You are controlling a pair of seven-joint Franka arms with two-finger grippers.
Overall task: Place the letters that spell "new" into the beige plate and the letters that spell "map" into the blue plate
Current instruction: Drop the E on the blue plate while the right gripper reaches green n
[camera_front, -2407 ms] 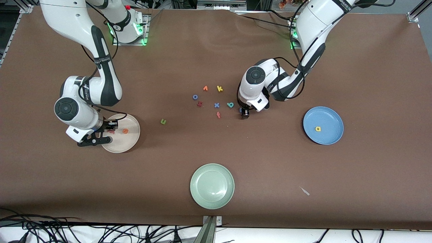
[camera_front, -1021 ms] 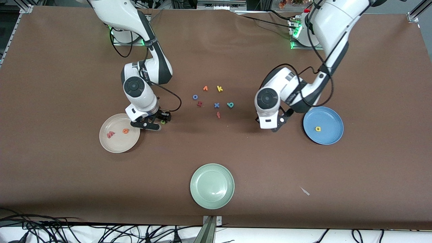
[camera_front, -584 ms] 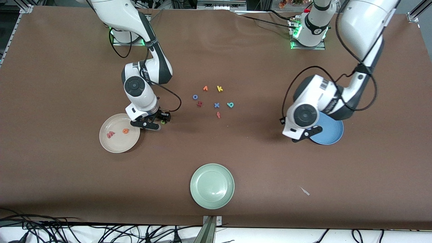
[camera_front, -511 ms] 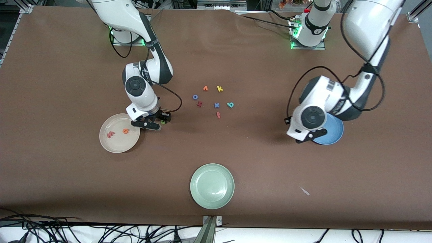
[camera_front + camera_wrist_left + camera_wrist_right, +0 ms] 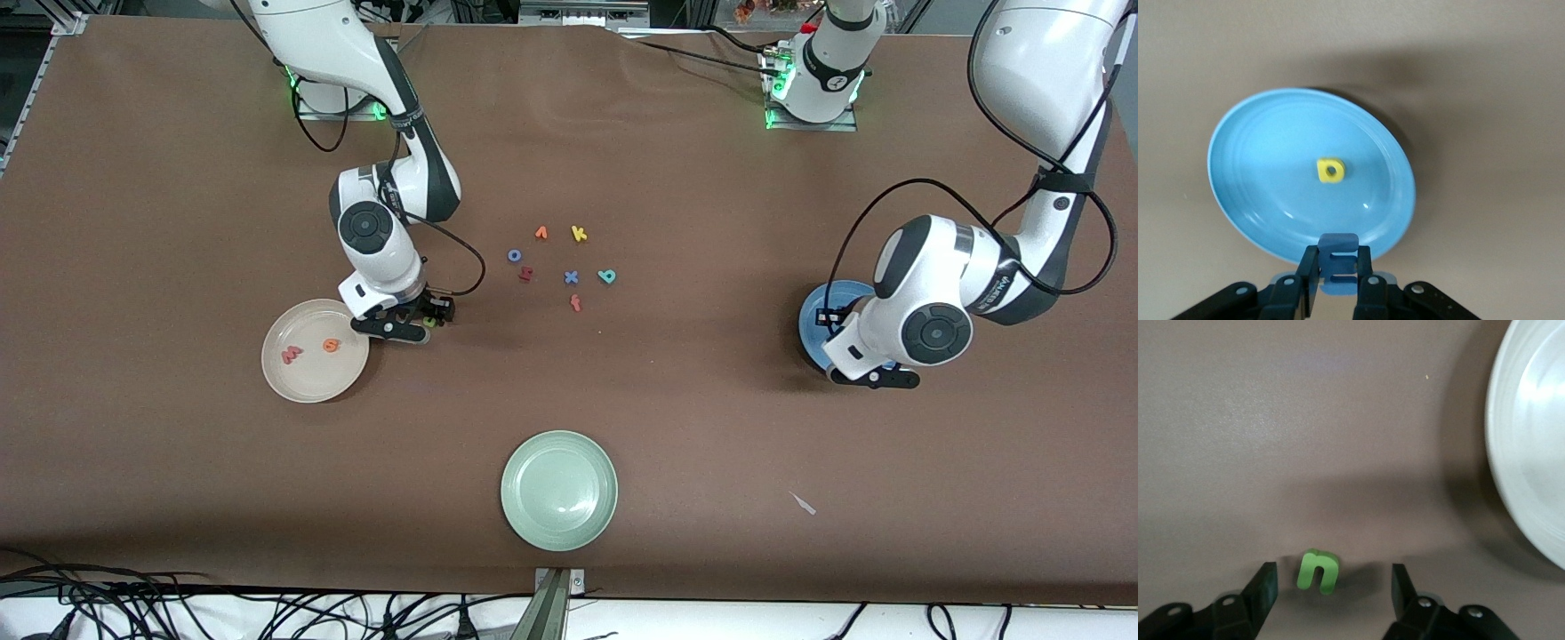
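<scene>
the left gripper (image 5: pixel 1337 293) hangs over the blue plate's (image 5: pixel 1258 193) rim, fingers pinched on the light blue m (image 5: pixel 1338 262); one yellow p (image 5: pixel 1330 169) lies in that plate. the right gripper (image 5: pixel 1333 587) is low at the table, jaws spread around the green n (image 5: pixel 1317 571), just beside the beige plate (image 5: pixel 348 378) (two letters inside: a pinkish-red w (image 5: pixel 290 356), an orange e (image 5: pixel 331 345)). seven loose letters sit mid-table, the teal a (image 5: pixel 607 276) among them. three plates in all, one green plate (image 5: pixel 558 490).
</scene>
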